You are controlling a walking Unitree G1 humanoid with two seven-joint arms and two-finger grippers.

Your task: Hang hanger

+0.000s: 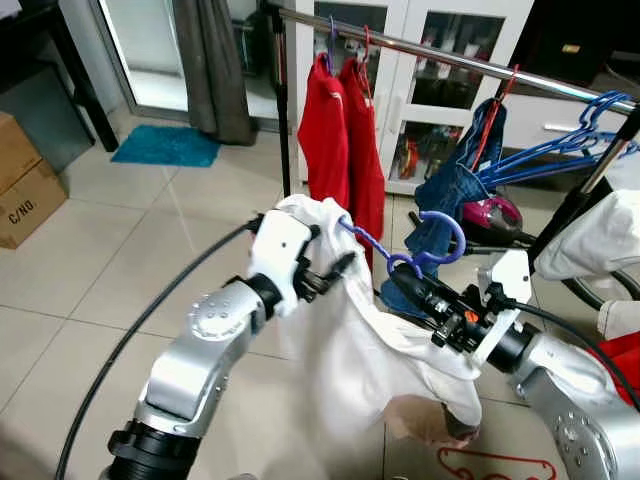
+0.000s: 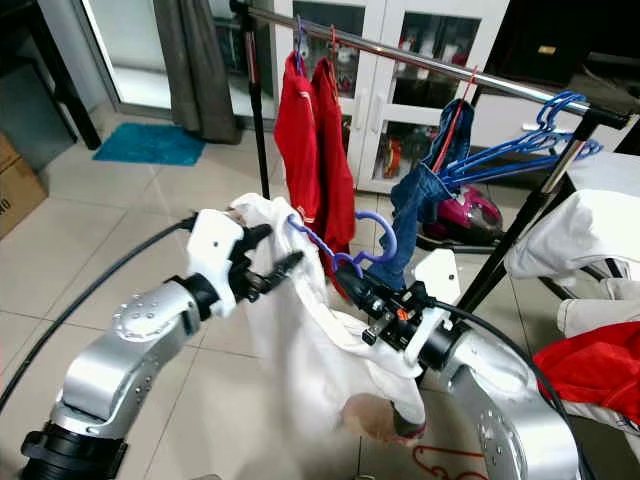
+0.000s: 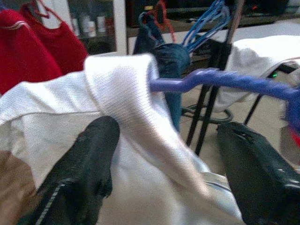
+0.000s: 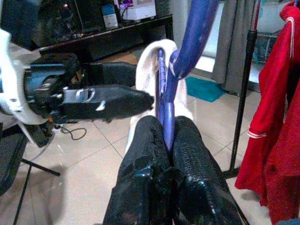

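In the left eye view the blue hanger (image 1: 400,255), wearing a white shirt (image 1: 350,340), is held out in front of the clothes rail (image 1: 470,62), below the red garments (image 1: 342,140). The right claw (image 1: 400,283) grips the hanger beneath its hook; the left claw (image 1: 335,272) sits at the shirt's collar. The left wrist view shows that claw's fingers (image 3: 79,173) spread around the white collar. The right wrist view shows its fingers (image 4: 150,154) pinching the hanger's blue stem.
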